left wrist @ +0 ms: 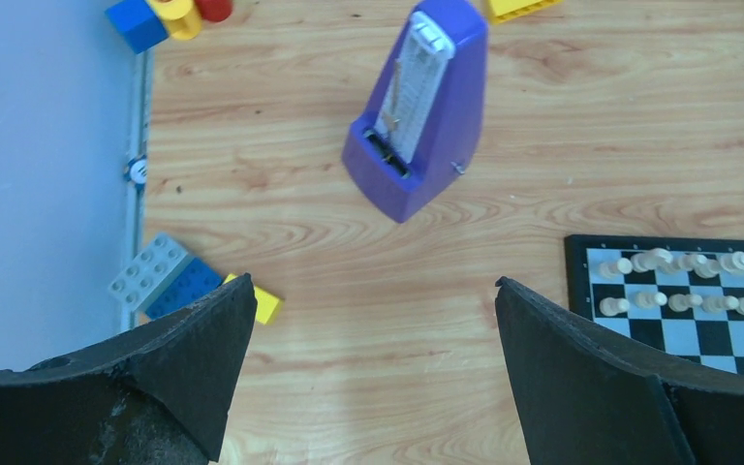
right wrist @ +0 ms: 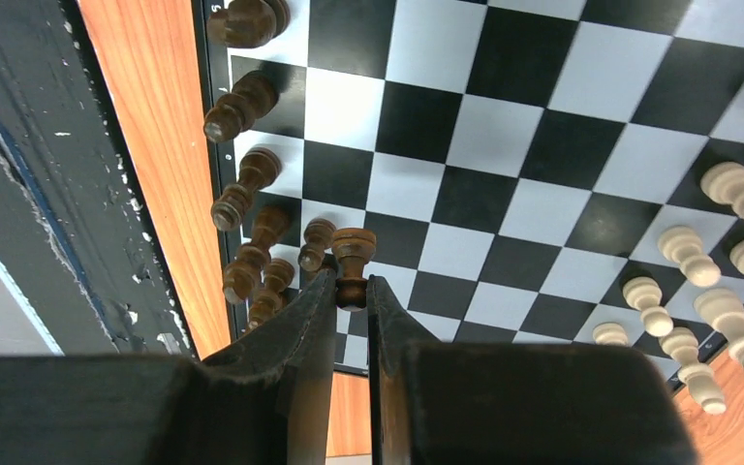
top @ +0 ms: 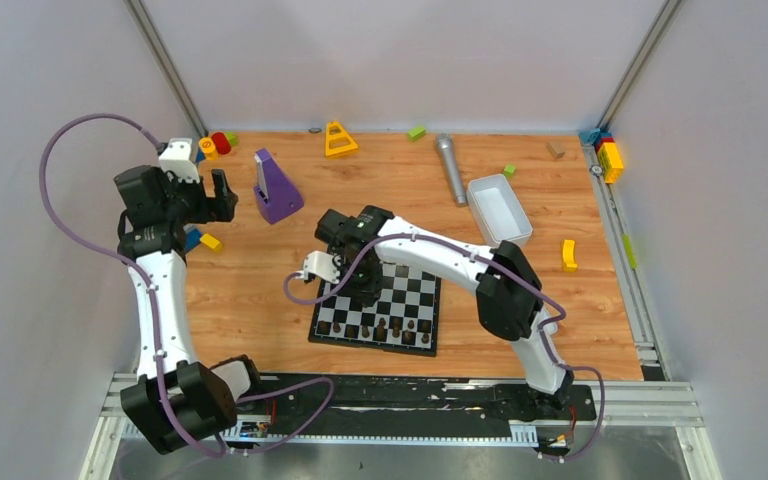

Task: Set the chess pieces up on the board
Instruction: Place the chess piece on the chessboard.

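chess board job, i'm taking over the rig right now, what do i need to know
Grippers: the left gripper is open and empty, above bare table left of the board, near the purple metronome. The right gripper is shut on a dark piece low over the board's near rows; I cannot tell whether the piece touches down.
Done: the cream pieces stand in two rows at the far edge. The dark pieces line the near edge.
Left: set the held piece down, then probably fill the gaps in the second dark row.
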### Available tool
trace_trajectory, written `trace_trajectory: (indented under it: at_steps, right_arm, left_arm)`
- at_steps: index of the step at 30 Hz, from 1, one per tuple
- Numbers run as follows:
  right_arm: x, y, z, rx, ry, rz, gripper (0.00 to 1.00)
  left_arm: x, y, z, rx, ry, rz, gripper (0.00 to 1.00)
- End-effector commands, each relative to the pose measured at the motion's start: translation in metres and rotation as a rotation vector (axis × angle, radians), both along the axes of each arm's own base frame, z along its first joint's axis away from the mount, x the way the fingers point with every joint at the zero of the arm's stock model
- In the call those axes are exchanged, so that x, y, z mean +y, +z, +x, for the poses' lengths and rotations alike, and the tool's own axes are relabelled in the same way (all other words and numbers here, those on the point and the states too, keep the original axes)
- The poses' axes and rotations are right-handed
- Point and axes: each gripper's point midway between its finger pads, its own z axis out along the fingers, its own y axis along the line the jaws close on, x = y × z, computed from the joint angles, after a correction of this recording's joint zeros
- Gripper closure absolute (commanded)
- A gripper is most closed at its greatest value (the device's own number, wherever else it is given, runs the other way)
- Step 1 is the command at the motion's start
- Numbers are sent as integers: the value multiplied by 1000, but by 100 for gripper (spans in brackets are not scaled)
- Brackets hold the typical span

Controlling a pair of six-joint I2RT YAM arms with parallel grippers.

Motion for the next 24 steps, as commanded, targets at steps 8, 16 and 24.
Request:
trace_trajectory:
  at_steps: [8, 16, 24]
  right_arm:
    - [-2, -18, -1, -82, 103, -150, 95]
    - [2, -26, -5, -87, 131, -167, 94]
    - [4, -35, -9, -87, 148, -187, 94]
  left_arm:
    - [10, 20, -7, -60, 22, 6, 0]
    - [4, 19, -6, -66, -11, -6, 0]
    - [1, 17, -8, -64, -28, -8, 0]
